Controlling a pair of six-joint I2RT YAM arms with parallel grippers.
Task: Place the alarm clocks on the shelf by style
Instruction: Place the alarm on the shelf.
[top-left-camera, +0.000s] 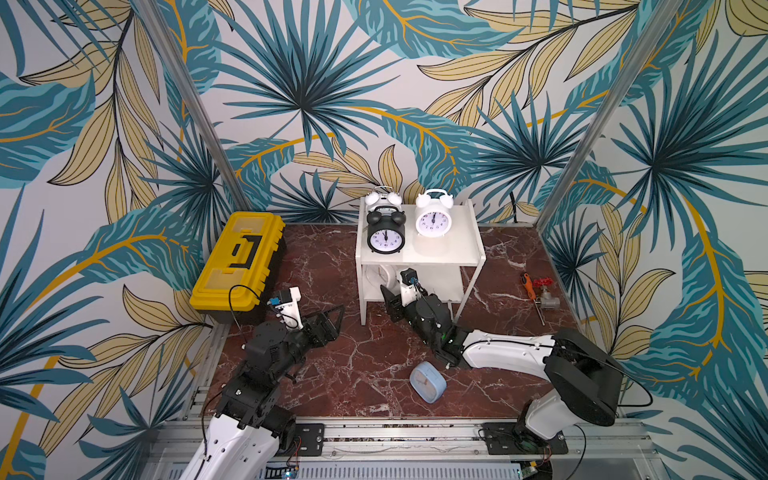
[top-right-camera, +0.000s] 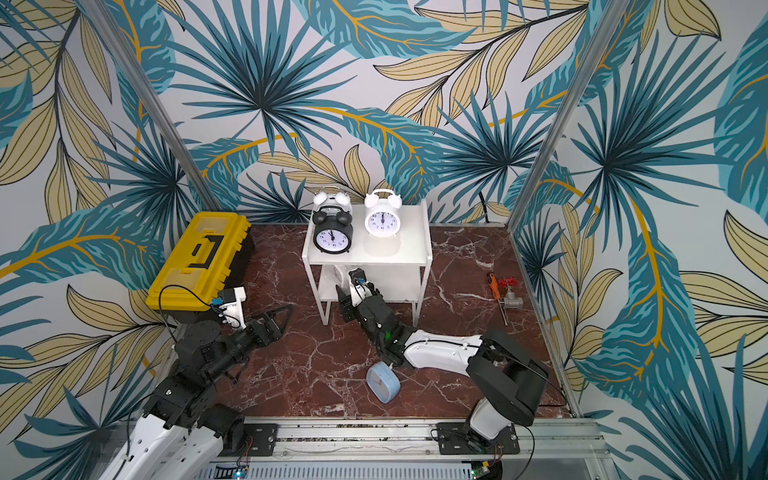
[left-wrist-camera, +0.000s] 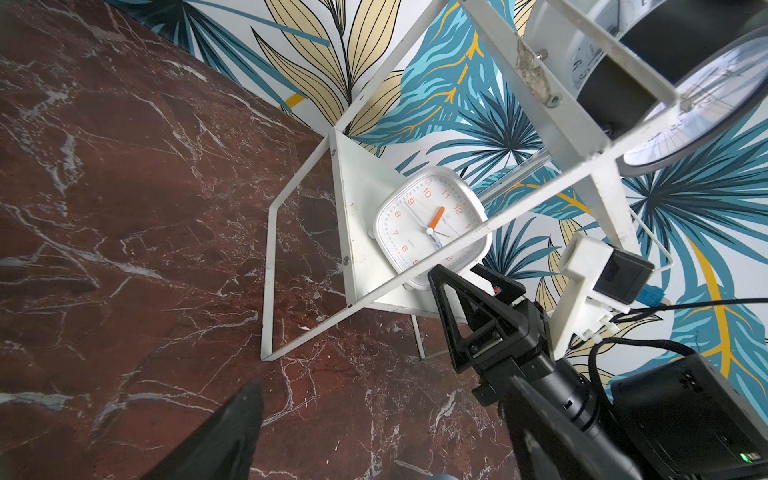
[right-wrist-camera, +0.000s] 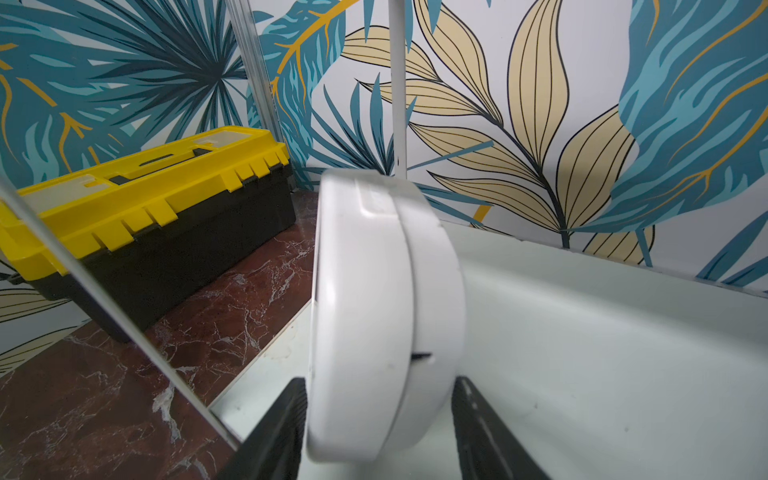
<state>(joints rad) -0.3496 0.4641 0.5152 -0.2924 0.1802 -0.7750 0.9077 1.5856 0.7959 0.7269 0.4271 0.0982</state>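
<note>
Well, the white square clock (right-wrist-camera: 386, 299) stands on edge at the left end of the lower level of the shelf (top-left-camera: 465, 249), dial turned left, its thin depth running left to right across the right gripper (right-wrist-camera: 379, 384), whose fingers flank it from the near side; one finger looks to be against the casing and the other just beside it, so whether the clock is pinched or already let go I cannot tell. The coming move, as I judge it, turns on this: the clock stands between the fingers, so the jaws must part sideways and the arm draw back toward the near right without tipping it. Up top stand the black bell clock (top-left-camera: 385, 237), a white bell clock (top-left-camera: 433, 220) and, behind the black one, a second white bell clock (top-left-camera: 382, 199). The blue clock (top-left-camera: 428, 381) stands on the table (top-left-camera: 332, 257) with its dial turned to the near left, near of both grippers and close by the right forearm; the left gripper (top-left-camera: 327, 322), fingers apart and empty, hovers left of the shelf, that clock to its near right
</note>
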